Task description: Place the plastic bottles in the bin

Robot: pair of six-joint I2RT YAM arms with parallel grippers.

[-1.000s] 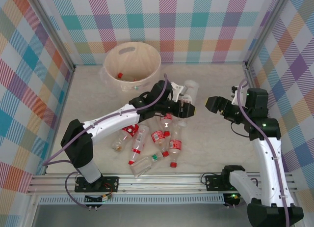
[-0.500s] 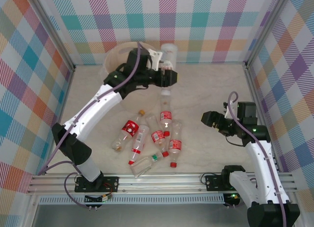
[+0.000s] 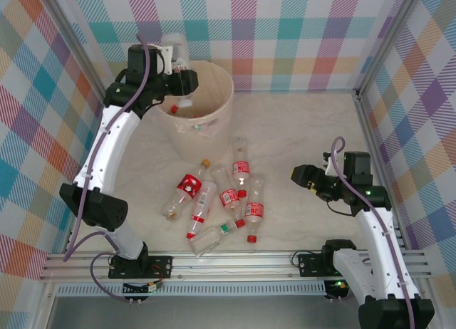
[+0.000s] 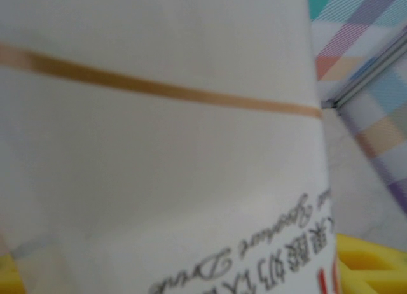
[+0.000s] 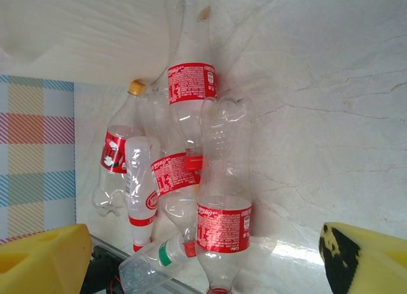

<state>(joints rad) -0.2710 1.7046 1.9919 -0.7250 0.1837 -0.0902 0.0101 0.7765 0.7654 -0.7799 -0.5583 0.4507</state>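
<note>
Left gripper (image 3: 179, 81) holds a bottle (image 3: 173, 48) above the bin (image 3: 214, 122), right gripper (image 3: 302, 176) gapes empty. Some binned; a pile (image 3: 229, 197) remains.

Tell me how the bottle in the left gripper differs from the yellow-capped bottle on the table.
The held bottle is aloft in the left gripper, by the rim of the bin; the yellow-capped bottle lies flat on the table among others. The held bottle's wrap is whitish with a tan stripe; the yellow-capped bottle's label is red. Both are plastic bottles not yet in the bin.
</note>
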